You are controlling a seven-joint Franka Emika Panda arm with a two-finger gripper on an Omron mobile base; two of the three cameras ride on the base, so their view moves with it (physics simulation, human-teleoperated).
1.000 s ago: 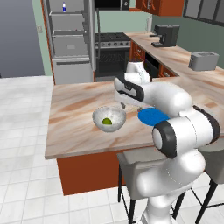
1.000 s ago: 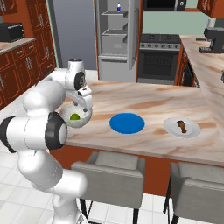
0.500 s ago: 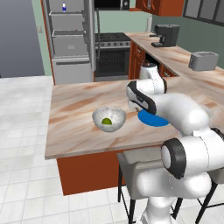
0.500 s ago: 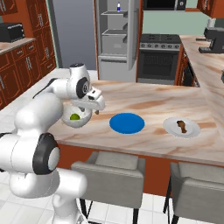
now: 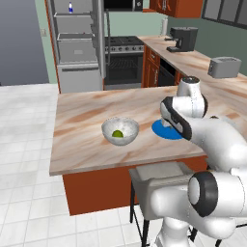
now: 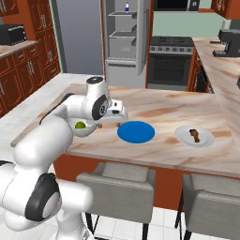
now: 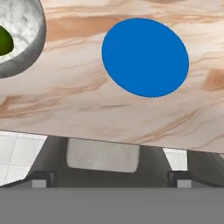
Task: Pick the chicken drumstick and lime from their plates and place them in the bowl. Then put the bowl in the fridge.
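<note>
A: Where is the lime [image 5: 117,133]?

B: It sits inside the bowl [image 5: 120,130], on the counter [image 5: 82,125]. In the hand view it shows as a dark green bit at the left edge, in the speckled bowl.

A: And the chicken drumstick [image 6: 195,135]?

B: It lies on the white plate [image 6: 195,137], well apart from the bowl. It lies flat. Its long side runs slanted across the plate, up-left to down-right in the right base view. It is too small for me to tell which end is the bone.

A: How many plates are there?

B: Two. One blue plate [image 6: 136,131] and one white one. The blue plate lies between the bowl and the white plate. There is one bowl, one lime and one drumstick.

A: What is the gripper [image 6: 121,114] doing?

B: It hangs over the counter, between the bowl and the blue plate. Its fingers are spread wide and hold nothing.

A: And the fridge [image 5: 79,46]?

B: It stands behind the counter with its door open, and you can see the shelves.
</note>
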